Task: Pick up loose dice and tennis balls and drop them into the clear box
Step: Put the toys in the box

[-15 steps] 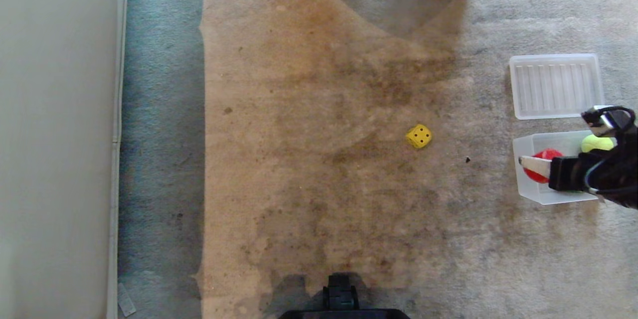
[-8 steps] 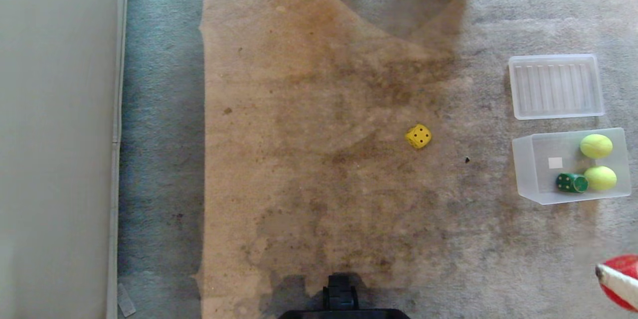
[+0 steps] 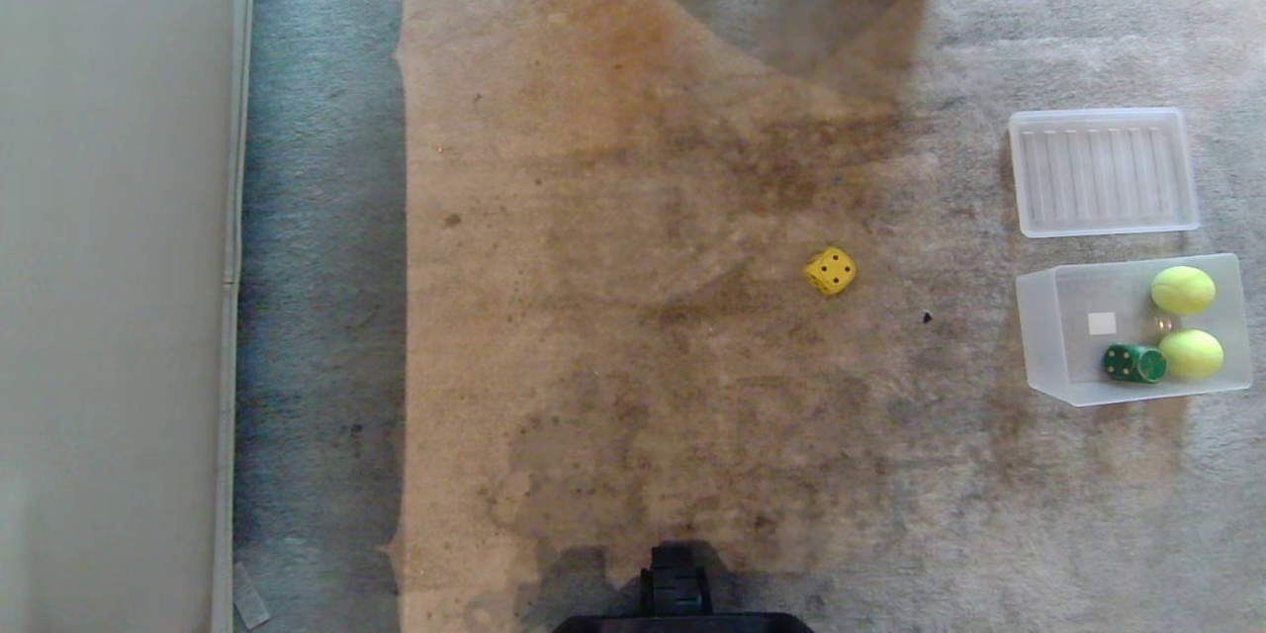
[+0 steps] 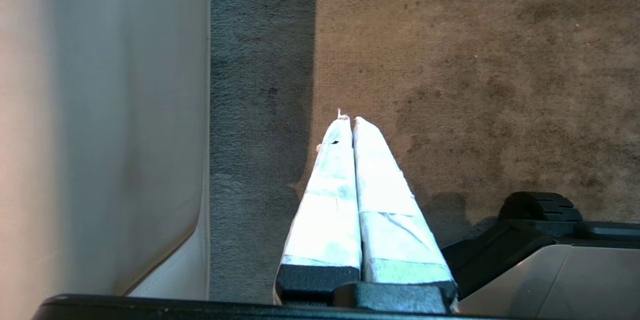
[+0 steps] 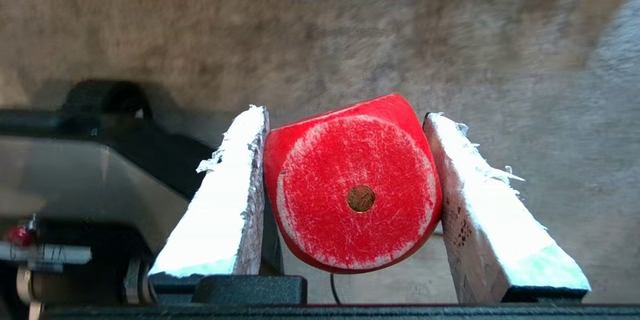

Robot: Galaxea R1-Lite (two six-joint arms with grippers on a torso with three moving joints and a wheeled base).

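While its 2 taped fingers (image 5: pixel 225 200) pinch the red die (image 5: pixel 352 185) above the carpet (image 5: pixel 350 35), the right gripper (image 5: pixel 345 115) sits near the robot base (image 5: pixel 95 170). Ahead of it, the clear box (image 3: pixel 1043 336) holds 2 tennis balls (image 3: pixel 1183 290) and the green die (image 3: pixel 1133 363). The yellow die (image 3: pixel 831 271) lies loose beyond. The left gripper (image 4: pixel 348 121) hangs pressed together.

Box (image 3: pixel 1039 336) at right on carpet (image 3: pixel 633 396), holding two balls (image 3: pixel 1183 290) and a die (image 3: pixel 1133 363); lid (image 3: pixel 1103 171) just behind it; another die (image 3: pixel 830 270) lies well left.
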